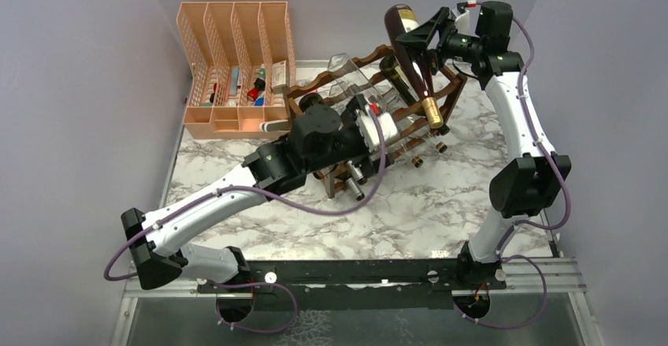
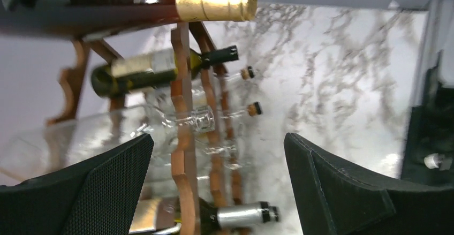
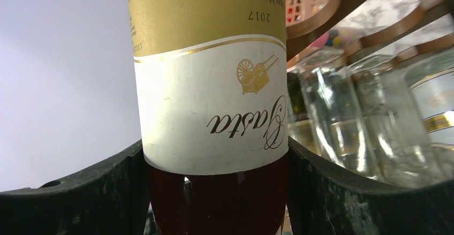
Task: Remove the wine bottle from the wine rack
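The right wrist view shows the cream-and-gold label point(image 3: 211, 101), clamped by the right gripper point(image 3: 214, 157); overhead, the wine bottle point(image 1: 413, 78) lies upper centre over the wine rack point(image 1: 450, 87), long axis diagonal, foil neck point(image 1: 432, 111) pointing lower right; left gripper point(image 2: 217, 141) gapes empty.

Near right of table point(image 1: 441, 204): bare marble is left between the two arms, and wide room is offered here.
Near face of wine rack point(image 1: 452, 92): largely barred by the left arm point(image 1: 315, 137), which is laid across it from the near left.
Rack's near edge: necks of racked bottles point(image 1: 356, 182) are pushed out over the marble.
Above rack, far right: taken up by the tilted wine bottle point(image 1: 431, 109), clamped in the right gripper point(image 1: 416, 45).
Far left: closed by the peach organizer point(image 1: 236, 39), set just beside the rack.
Outer sides: hemmed in by walls point(image 1: 71, 86).
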{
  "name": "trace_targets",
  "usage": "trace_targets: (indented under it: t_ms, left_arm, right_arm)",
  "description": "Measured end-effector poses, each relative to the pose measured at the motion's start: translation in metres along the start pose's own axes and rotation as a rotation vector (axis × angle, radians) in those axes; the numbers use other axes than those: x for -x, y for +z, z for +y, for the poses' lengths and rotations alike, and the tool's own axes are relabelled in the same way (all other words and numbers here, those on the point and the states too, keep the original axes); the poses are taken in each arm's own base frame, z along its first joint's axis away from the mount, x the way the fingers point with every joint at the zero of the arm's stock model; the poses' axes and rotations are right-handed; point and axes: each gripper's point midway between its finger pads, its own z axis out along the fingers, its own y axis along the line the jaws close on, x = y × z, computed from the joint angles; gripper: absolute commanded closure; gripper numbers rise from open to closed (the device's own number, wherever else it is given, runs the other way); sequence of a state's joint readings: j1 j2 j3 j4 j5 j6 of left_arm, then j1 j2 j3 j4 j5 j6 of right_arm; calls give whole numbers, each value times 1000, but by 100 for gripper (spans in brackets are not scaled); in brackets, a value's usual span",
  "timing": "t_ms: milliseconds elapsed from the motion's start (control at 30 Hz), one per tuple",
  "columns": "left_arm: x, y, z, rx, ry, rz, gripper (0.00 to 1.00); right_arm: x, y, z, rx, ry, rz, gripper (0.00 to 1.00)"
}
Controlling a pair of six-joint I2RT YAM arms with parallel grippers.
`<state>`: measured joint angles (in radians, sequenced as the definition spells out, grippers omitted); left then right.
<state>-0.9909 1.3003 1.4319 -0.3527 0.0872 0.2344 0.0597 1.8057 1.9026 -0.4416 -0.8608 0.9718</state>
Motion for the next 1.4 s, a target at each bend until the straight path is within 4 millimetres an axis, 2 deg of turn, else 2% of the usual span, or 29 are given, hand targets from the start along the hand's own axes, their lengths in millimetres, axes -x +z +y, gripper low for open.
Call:
trace_targets:
  t_ms: [167, 300, 433, 567, 767, 900, 1067, 1133, 1267, 1400]
  left_arm:
    - [-11, 6, -26, 1, 392, -112, 1]
    - [-12, 12, -27, 36, 665, -198, 2]
    - [15, 23, -24, 99, 845, -293, 4]
    - [43, 31, -30, 150, 946, -394, 6]
    - [80, 44, -54, 174, 1063, -518, 8]
    - [85, 57, -68, 169, 1114, -545, 16]
    - [84, 77, -76, 170, 1190, -539, 35]
    - [83, 84, -77, 176, 1226, -534, 40]
    - [87, 91, -76, 191, 1274, -531, 42]
    - [96, 91, -75, 216, 1302, -542, 40]
  right_arm:
    - [-23, -19, 25, 60, 25, 40, 53]
    - [-42, -36, 43, 101, 30, 69, 53]
    - [-59, -52, 58, 128, 31, 85, 54]
    - [-68, -62, 68, 147, 29, 96, 54]
    - [-75, -63, 63, 145, 54, 105, 54]
    - [-80, -58, 46, 118, 114, 120, 54]
    - [-85, -55, 31, 92, 174, 136, 54]
    - [-87, -55, 29, 90, 185, 137, 54]
    - [-94, -61, 30, 93, 197, 137, 54]
    - [-102, -71, 41, 114, 186, 139, 54]
